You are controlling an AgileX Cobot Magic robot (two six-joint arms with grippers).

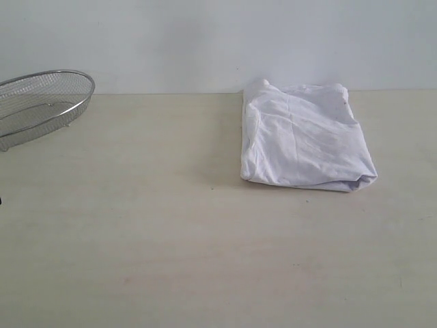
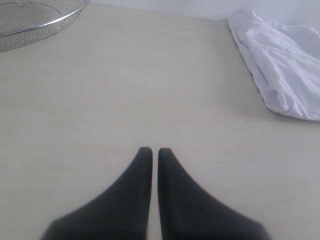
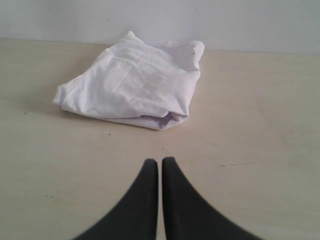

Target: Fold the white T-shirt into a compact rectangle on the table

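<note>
Lying folded on the table (image 1: 136,239), the white T-shirt (image 1: 307,140).

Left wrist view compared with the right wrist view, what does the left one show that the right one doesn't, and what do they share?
Only the left wrist view shows the wire-mesh basket and the left gripper, which is shut and holds nothing. Only the right wrist view shows the right gripper, also shut and holding nothing, and the whole of the folded white T-shirt, which the left wrist view cuts off at its frame edge. Both show the T-shirt lying on the beige table, with the pale wall behind it.
</note>
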